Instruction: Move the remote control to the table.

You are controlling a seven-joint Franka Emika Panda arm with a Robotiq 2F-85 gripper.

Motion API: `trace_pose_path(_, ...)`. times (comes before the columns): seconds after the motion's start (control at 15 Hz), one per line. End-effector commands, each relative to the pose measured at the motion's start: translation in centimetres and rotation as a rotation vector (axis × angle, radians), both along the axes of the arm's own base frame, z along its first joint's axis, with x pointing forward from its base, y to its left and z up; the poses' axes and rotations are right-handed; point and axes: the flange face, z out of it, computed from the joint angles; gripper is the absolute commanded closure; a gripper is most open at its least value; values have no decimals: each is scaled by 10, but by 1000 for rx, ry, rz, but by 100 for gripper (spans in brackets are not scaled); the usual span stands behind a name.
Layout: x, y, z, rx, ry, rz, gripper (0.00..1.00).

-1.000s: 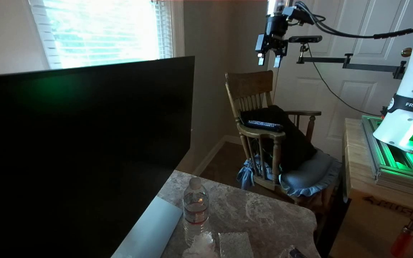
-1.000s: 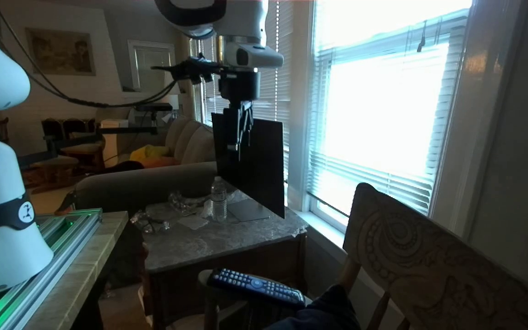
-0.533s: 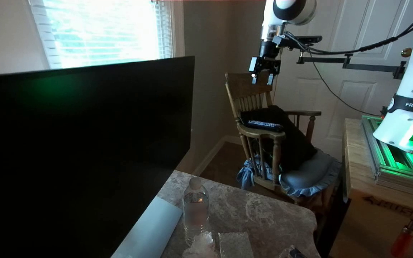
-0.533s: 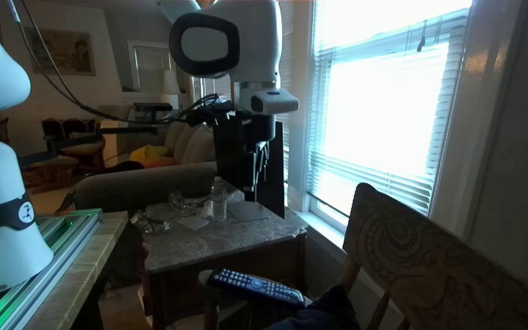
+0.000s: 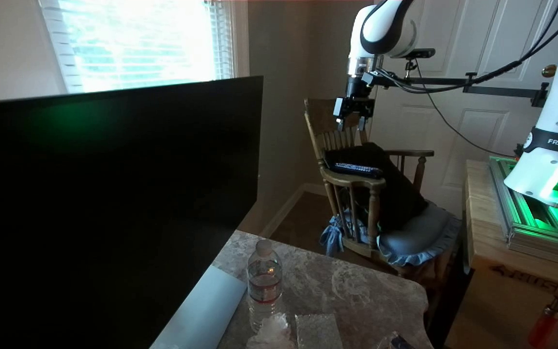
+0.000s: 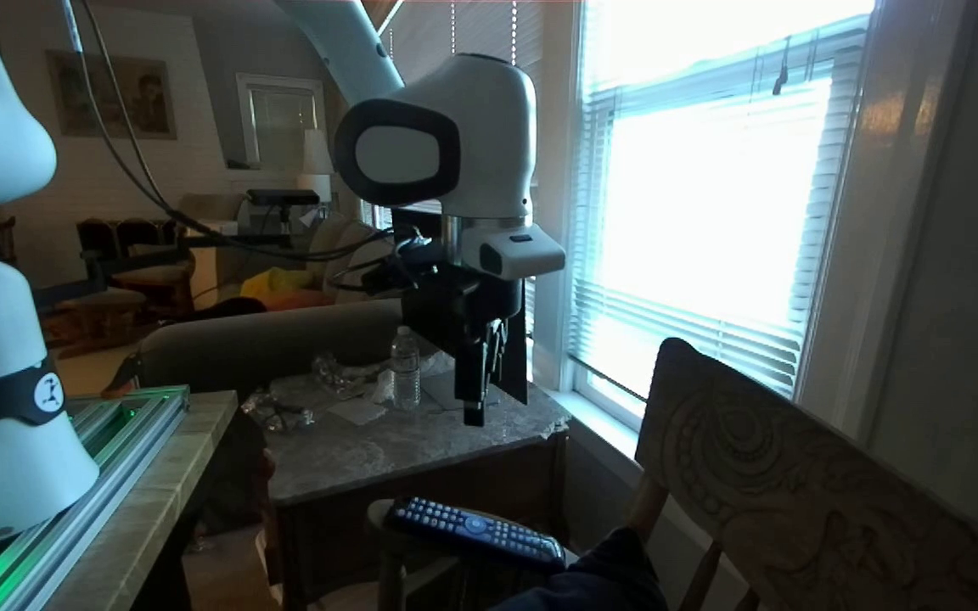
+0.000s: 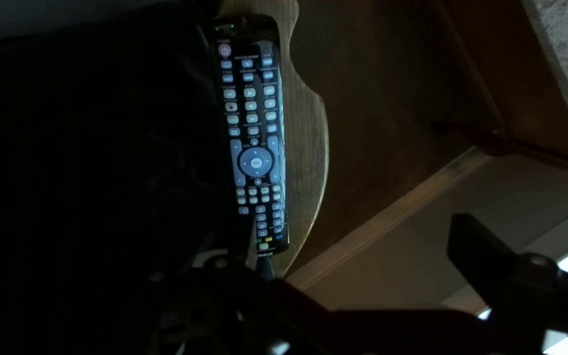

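The remote control [image 5: 356,169] is a slim black bar with pale buttons. It lies face up on the wooden chair's arm beside a black cloth bundle [image 5: 395,203]; it shows whole in an exterior view [image 6: 479,528]. My gripper [image 5: 351,126] is open and empty, above the remote and apart from it, as the exterior view [image 6: 474,414] shows too. In the wrist view, the gripper [image 7: 355,229] has fingers wide apart; the left finger covers part of the remote's [image 7: 254,133] lower end. The mottled stone-look table [image 5: 366,286] stands apart from the chair, also seen in an exterior view [image 6: 345,458].
The slatted wooden chair [image 6: 744,424] has a tall back. A large dark screen [image 5: 114,194] stands on the table. A clear bottle [image 5: 264,281] and crumpled plastic [image 5: 273,333] stand near it. The green-lit bench [image 5: 482,218] carries the robot base.
My gripper has moved down, closer to the remote, staying open. In the exterior views it has also shifted slightly sideways toward the remote. The remote and chair have not moved.
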Motion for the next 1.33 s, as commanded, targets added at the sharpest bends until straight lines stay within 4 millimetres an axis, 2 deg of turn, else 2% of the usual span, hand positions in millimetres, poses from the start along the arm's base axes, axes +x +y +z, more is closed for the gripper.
trace_pose_path(0.0,1,0,1,0,-1,0,0)
trace_pose_path(0.73,19,-19,-57,-18,28,-61,0)
trace_pose_path(1.27,26,-34,-110,-16,93,-70,0)
